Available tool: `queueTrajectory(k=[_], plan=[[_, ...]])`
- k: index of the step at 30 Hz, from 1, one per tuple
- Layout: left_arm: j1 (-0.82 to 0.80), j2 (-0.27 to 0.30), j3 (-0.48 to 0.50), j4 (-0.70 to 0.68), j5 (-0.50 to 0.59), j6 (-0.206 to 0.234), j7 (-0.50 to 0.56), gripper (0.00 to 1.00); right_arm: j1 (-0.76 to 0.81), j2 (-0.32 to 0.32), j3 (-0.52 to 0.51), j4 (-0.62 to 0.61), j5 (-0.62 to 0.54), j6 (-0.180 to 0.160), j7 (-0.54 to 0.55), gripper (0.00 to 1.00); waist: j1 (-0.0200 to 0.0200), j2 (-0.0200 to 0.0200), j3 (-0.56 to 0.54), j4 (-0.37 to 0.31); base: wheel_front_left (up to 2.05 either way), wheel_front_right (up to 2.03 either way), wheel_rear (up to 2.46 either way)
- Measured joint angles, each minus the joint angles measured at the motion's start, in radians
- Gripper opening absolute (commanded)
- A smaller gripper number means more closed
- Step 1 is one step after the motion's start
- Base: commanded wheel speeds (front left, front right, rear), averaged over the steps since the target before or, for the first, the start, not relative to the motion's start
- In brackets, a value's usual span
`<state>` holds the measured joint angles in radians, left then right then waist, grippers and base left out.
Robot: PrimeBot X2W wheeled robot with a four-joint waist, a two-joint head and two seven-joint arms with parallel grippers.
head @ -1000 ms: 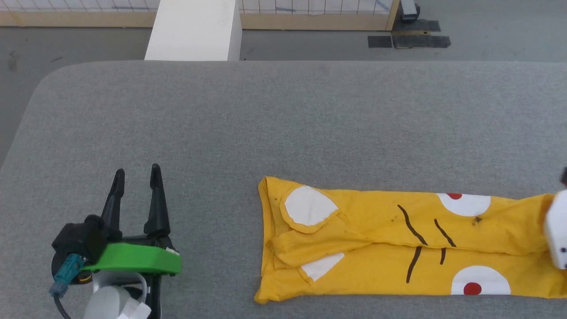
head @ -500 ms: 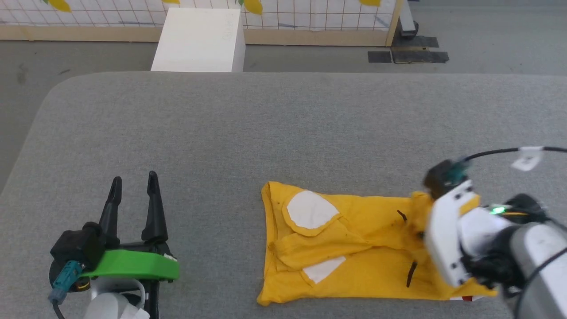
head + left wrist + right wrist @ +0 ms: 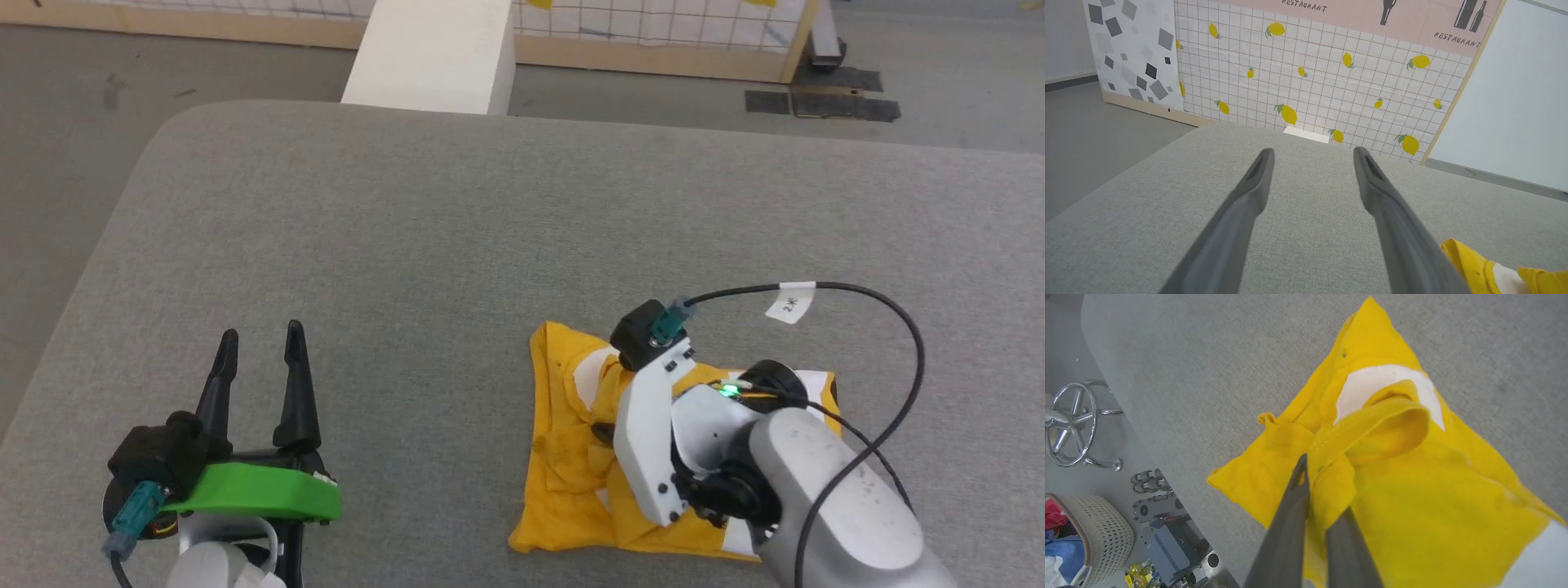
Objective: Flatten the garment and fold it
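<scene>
Grey cloth covered the table [image 3: 408, 245], and the garment [image 3: 563, 445] lay on it toward the near edge as a compact yellow packet, doubled over itself with its white patches partly tucked under. In the right wrist view the garment [image 3: 1433, 498] showed plain yellow as its upper layer, with a raised loop of hem bunched just beside a white patch. The right gripper [image 3: 1319, 498] was over the garment, fingers drawn almost together and pinching a fold of that upper layer. The folding looked well advanced: the shirt was already reduced to a small block. What seemed left was to lay the held layer down, let it go, and press out the bunched loop and the uneven corners. The left gripper [image 3: 262, 335] rested well to the left of the garment, fingers spread wide with nothing between them. Its own camera caught a yellow corner of the garment [image 3: 1470, 261] at the lower right. On the floor past the table edge nearest the garment stood a pale woven basket [image 3: 1102, 535], which held red, blue and white cloth. Beyond the table's far edge, well apart from the garment, stood a white block [image 3: 433, 49]; whether it was a box that held anything could not be told.
</scene>
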<state>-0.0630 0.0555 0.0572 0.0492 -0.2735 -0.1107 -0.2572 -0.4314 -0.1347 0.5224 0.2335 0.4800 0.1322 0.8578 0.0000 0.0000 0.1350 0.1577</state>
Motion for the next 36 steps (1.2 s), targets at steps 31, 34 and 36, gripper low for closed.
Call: queueTrajectory(k=[31, 34, 36], plan=[[0.028, -0.002, -0.006, 0.030, 0.010, 0.000, 0.000, 1.00, -0.072, 0.031, 0.017, 0.066, 0.012, 0.000, -0.354, 1.00, 0.0000, 0.0000, -0.054, -0.095, 0.00, 0.00, 0.00], [0.035, -0.002, -0.007, 0.028, 0.014, 0.000, 0.000, 1.00, 0.000, -0.016, -0.095, 0.026, -0.102, 0.000, -0.318, 1.00, 0.0000, 0.0000, -0.065, -0.117, 0.00, 0.00, 0.00], [0.037, -0.002, -0.010, 0.028, 0.020, 0.000, 0.000, 1.00, 0.066, -0.025, -0.180, -0.006, -0.158, 0.000, -0.276, 1.00, 0.0000, 0.0000, -0.070, -0.130, 0.00, 0.00, 0.00]])
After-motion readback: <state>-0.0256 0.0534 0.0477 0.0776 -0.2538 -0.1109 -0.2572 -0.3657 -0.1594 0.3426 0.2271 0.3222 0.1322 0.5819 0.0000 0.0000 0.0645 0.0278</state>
